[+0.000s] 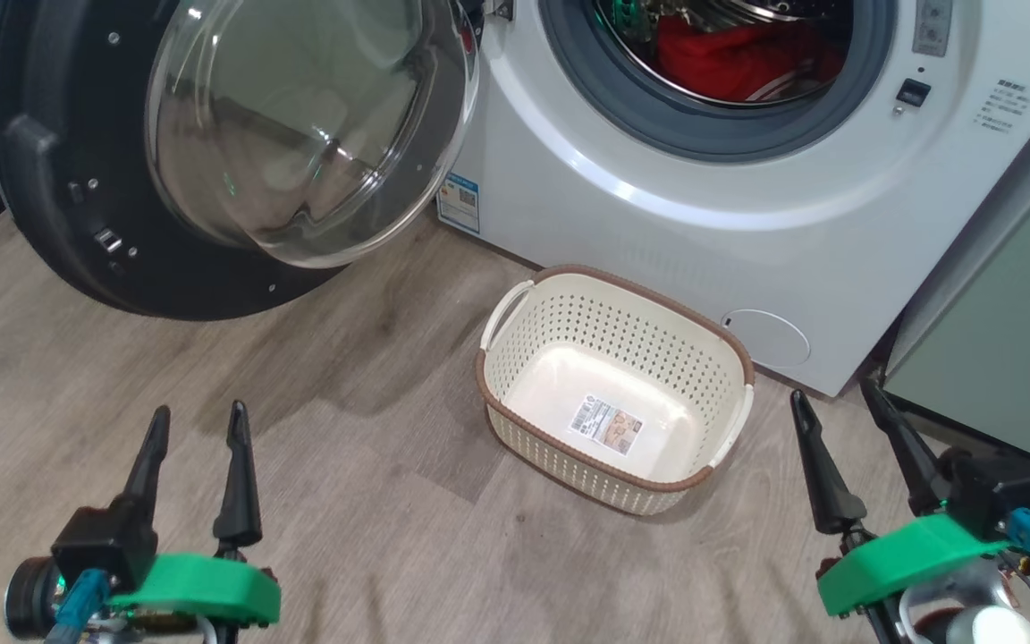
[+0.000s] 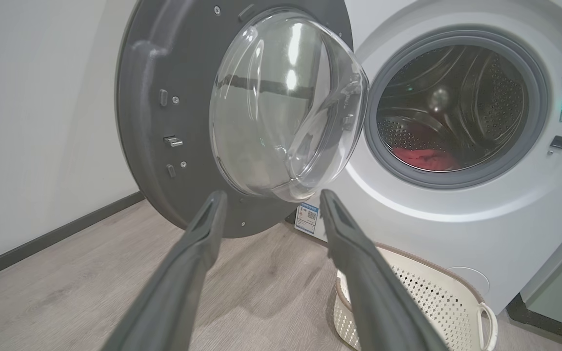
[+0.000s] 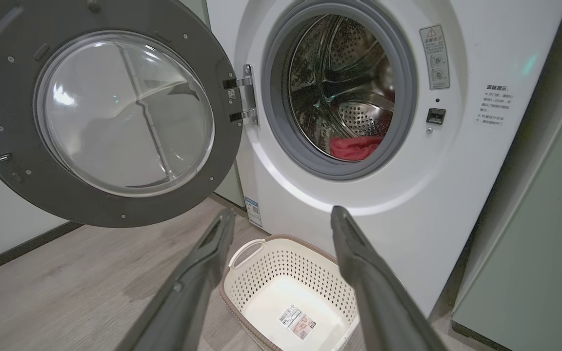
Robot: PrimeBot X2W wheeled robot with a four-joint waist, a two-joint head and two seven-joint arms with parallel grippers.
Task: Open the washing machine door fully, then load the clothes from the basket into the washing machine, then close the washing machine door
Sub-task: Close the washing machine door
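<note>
Both pincers sit lowest in the head view, fingers pointing up and away. Left pincer has its two dark fingers spread apart with nothing between them. Right pincer is likewise spread and holds nothing. Each hangs over the grey wood-look floor.

Ahead of the right pincer and off to its left, nearer to it than to the left pincer, the basket stands upright on the floor. A printed label shows on its bare bottom. Its far rim lies close to the white front of the washing machine, just beside the round cap. Close on the right pincer's right runs a pale green cabinet.

Ahead of the left pincer, well apart from it, the washing machine door is swung wide on its hinge, its domed glass bulging toward the pincers. In the left wrist view the door stands straight beyond that pincer's fingers and covers the left part of the washer front. A blue sticker shows low on the washer, beside the door's edge.

Farthest off, past the basket and the grey gasket, the clothes lie red in the bottom of the steel drum.
</note>
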